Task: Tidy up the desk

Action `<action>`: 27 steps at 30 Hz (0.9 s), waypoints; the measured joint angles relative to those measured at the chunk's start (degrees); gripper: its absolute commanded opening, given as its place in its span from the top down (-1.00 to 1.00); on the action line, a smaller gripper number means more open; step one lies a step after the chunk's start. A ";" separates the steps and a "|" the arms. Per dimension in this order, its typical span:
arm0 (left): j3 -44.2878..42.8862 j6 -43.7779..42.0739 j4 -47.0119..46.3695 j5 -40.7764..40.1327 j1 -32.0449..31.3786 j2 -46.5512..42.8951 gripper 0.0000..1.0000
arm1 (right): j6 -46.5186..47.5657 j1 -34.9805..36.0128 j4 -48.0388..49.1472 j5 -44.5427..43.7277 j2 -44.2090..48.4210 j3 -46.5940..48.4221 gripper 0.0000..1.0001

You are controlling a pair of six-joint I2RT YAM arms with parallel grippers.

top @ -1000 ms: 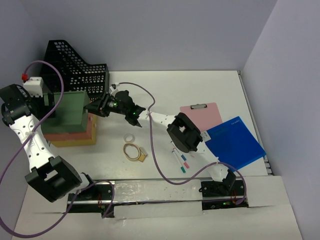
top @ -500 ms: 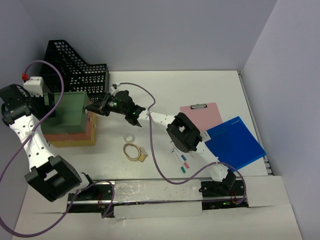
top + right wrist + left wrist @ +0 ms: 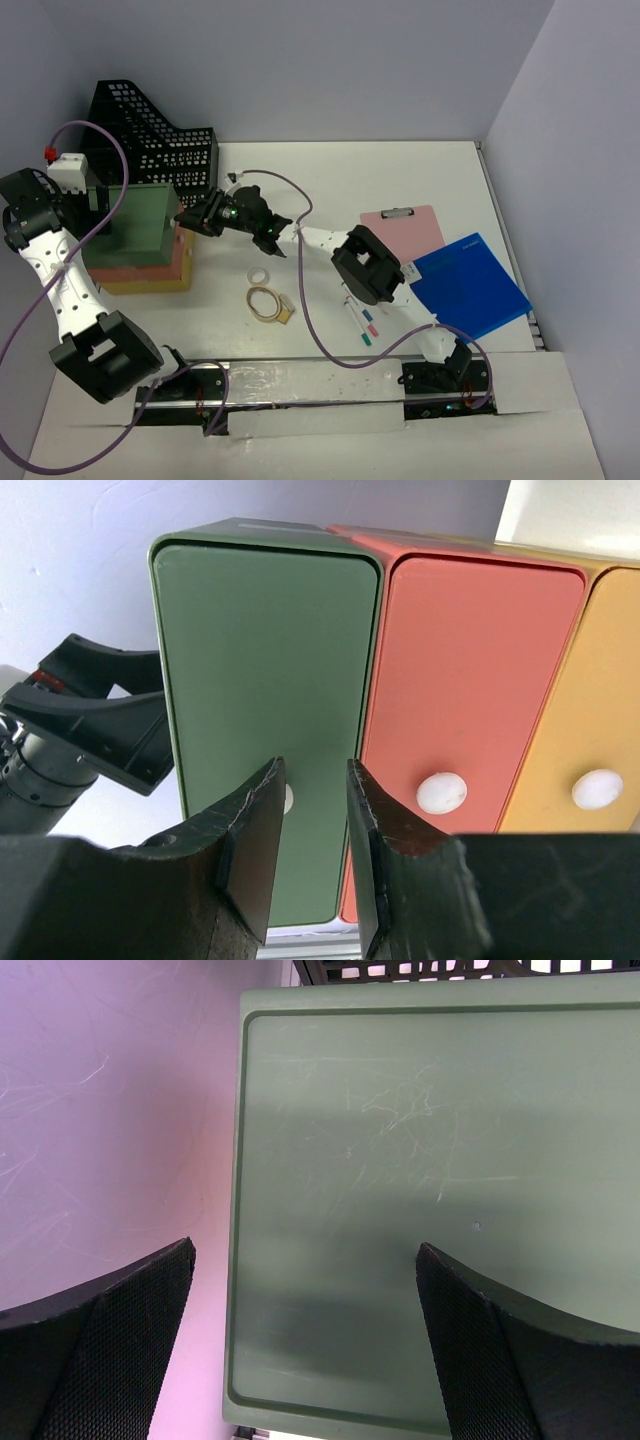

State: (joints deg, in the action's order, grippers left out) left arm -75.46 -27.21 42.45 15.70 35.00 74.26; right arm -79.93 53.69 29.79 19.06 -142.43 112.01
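From above, the white desk is filling the floor of the booth, with pale lavender walls rising along its far and right edges and both arm bases sitting at its near edge. A black mesh file rack is standing in the far left corner, and just in front of it a green drawer box is resting on a coral one and a yellow one by the left edge. A pink clipboard and a blue folder are lying by the right edge, a few pens beside them, and two tape rings are lying near the middle. The left gripper is hanging over the green box; the right gripper is pointing at the stack's front. The left wrist camera is showing what the overhead cannot: scratches on the green top, and the fingers standing wide apart above it, holding nothing. The right wrist camera is showing the three drawer fronts side by side, each with a white knob. Its fingers are standing a narrow way apart at the green front, whose knob is peeking out beside one of them, not clamped.
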 measured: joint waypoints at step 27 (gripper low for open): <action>0.02 -0.08 0.01 0.01 0.00 0.00 -0.96 | -0.71 0.93 6.89 0.75 2.29 -3.93 0.10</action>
State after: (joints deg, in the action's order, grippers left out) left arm -75.44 -27.29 42.46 15.71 35.00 74.26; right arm -80.63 54.62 36.67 19.81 -140.14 108.07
